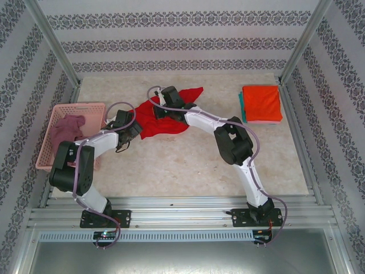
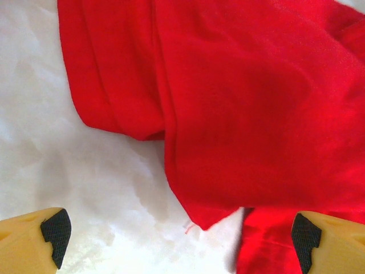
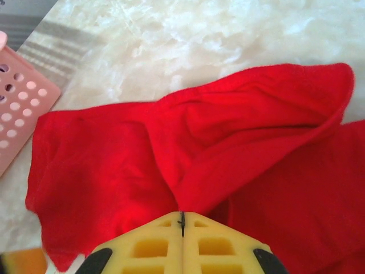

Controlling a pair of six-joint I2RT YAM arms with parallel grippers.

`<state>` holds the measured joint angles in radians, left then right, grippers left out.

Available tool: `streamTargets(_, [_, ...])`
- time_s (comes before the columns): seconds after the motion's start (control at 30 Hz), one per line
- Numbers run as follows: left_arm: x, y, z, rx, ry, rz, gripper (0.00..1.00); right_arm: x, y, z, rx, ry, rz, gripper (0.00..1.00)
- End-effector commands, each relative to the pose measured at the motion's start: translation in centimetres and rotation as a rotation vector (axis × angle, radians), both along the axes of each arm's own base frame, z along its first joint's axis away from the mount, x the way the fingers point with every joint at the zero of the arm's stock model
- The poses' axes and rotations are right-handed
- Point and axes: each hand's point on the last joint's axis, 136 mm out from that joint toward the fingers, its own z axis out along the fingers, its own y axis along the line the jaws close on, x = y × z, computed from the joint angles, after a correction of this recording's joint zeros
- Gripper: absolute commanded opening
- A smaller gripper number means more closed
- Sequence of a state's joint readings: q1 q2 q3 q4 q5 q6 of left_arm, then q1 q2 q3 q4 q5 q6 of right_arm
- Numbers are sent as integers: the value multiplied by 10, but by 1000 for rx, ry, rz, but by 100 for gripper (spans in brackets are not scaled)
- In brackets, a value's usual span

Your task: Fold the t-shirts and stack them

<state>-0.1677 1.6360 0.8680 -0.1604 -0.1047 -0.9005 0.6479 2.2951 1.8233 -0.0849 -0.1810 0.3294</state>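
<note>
The red t-shirt (image 1: 149, 119) lies crumpled near the far edge of the bench (image 1: 199, 165) — the right pincer (image 3: 182, 218) is clamped on a raised fold of it, and the left pincer (image 2: 179, 237) gapes wide just over its edge. The orange t-shirt (image 1: 262, 103) sits folded on the teal t-shirt (image 1: 242, 105) in the far right corner; the mauve t-shirt (image 1: 69, 127) is bunched in the pink basket (image 1: 80, 106) at the left edge.

We find bare surface (image 1: 188, 165) along the near side; red t-shirt (image 1: 149, 120), basket (image 1: 77, 106) and folded stack (image 1: 261, 103) crowd the far half.
</note>
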Motion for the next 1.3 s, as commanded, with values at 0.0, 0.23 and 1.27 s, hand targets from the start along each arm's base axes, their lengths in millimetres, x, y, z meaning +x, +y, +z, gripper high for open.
streamTargets(0.0, [14, 3, 3, -30, -46, 42, 98, -4, -14, 72, 84, -105, 7, 0])
streamTargets(0.23, [31, 0, 0, -78, -79, 71, 87, -20, -43, 92, 100, -150, -37, 0])
streamTargets(1.27, [75, 4, 94, -52, -267, 49, 0, -22, -143, 158, 94, -292, -221, 0])
